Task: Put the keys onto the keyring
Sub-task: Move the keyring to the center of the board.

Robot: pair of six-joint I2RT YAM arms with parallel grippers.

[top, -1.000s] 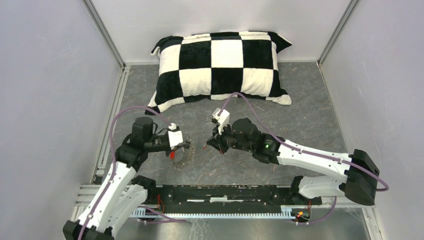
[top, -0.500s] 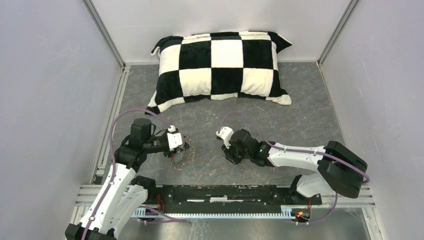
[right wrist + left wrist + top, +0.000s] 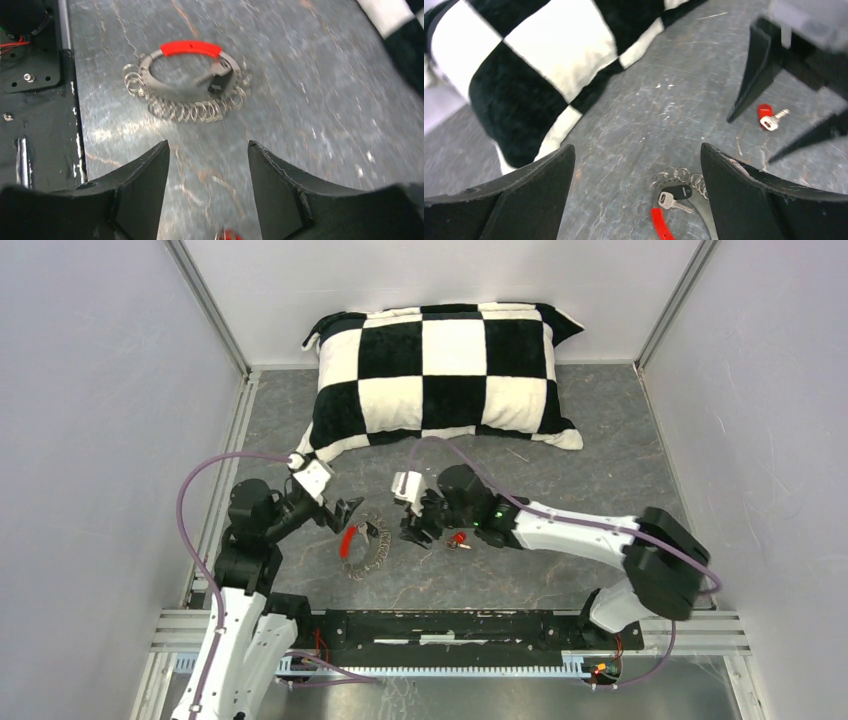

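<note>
Left claw: the left gripper hangs over the table just left of the keyring. Its black fingers are spread wide, with nothing between them.
Right claw: the right gripper sits low over the table between the keyring and the red-headed key. Its fingers are apart and hold nothing.
Keyring: the thin silvery coil-like wire keyring, with one short bright red section, lies flat on the grey marbled table. It lies between the two grippers, and neither touches it.
Dark-headed key: the tiny metal dark-headed key rests against the loop, beside the red section and touching the coils. Whether it is threaded on the wire cannot be told.
Red-headed key: the tiny silver red-headed key lies loose on the table, apart from the keyring. It is just beside the right gripper, on that gripper's far side from the loop.
Pillow: the black-and-white chequered pillow lies at the far end of the table, well apart from the keys and the ring.
</note>
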